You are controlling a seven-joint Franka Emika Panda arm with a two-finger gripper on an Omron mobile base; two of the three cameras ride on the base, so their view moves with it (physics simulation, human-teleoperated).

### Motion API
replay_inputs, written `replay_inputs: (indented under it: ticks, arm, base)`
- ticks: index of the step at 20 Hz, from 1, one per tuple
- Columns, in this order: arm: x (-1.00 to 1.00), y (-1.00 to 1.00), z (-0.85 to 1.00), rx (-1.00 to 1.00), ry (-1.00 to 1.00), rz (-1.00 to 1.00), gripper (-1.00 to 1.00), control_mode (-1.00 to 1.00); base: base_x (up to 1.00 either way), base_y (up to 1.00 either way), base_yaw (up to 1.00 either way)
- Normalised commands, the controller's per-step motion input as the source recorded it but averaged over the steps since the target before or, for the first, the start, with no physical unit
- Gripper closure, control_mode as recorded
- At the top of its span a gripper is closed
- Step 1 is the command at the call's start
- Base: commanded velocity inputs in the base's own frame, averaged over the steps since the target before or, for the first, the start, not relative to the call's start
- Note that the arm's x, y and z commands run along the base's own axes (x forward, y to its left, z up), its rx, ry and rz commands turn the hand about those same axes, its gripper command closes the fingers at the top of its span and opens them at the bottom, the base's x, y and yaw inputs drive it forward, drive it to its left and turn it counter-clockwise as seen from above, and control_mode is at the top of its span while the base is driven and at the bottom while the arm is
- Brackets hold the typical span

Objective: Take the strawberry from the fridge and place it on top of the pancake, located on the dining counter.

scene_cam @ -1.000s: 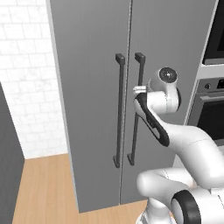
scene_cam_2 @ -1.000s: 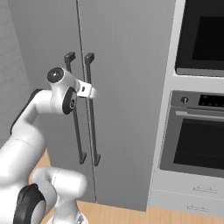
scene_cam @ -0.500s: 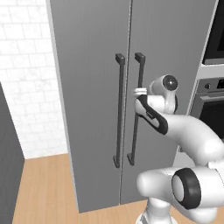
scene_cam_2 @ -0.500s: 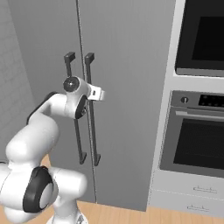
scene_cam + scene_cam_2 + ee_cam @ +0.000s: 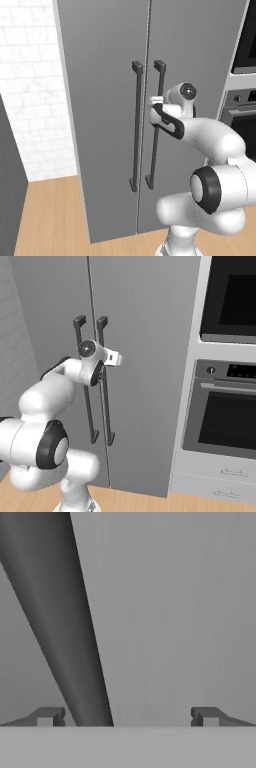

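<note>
From my seat at the remote station, I take the fridge (image 5: 110, 100) as my landmark: it stands with both grey doors shut, so I cannot see the strawberry, and I cannot tell where inside it sits. To the left of the fridge I see a white brick wall (image 5: 30, 85), and below it a light wooden floor (image 5: 50, 220) running up to the fridge's foot. On the fridge front, two dark bar handles hang upright side by side on either side of the door seam: the left handle (image 5: 135, 125) and, just beside it, the right handle (image 5: 156, 120). My gripper (image 5: 125, 716) is up against the right handle at about its upper half, and the white arm (image 5: 210, 145) reaches to it from the lower right of the fridge. Through the hand camera I see the jaws spread wide, released, with the dark bar (image 5: 65, 622) slanting between the fingertips (image 5: 47, 715), close to one tip and well apart from the other, so nothing is gripped. Behind the bar is plain grey door. To the right of the fridge, a built-in oven (image 5: 225, 411) sits in a white column, with a darker oven window (image 5: 232, 301) above it and drawers (image 5: 220, 481) below.
</note>
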Motion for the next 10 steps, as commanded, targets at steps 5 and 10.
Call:
replay_inputs:
  ticks: [5,10]
  arm:
    - [0.48,0.0,0.0,0.0,-0.01,0.0,-1.0,-1.0]
    - [0.47,0.01,0.0,0.0,0.0,0.0,-1.0,-1.0]
  base:
    - [0.0,0.0,0.0]
    - [0.0,0.0,0.0]
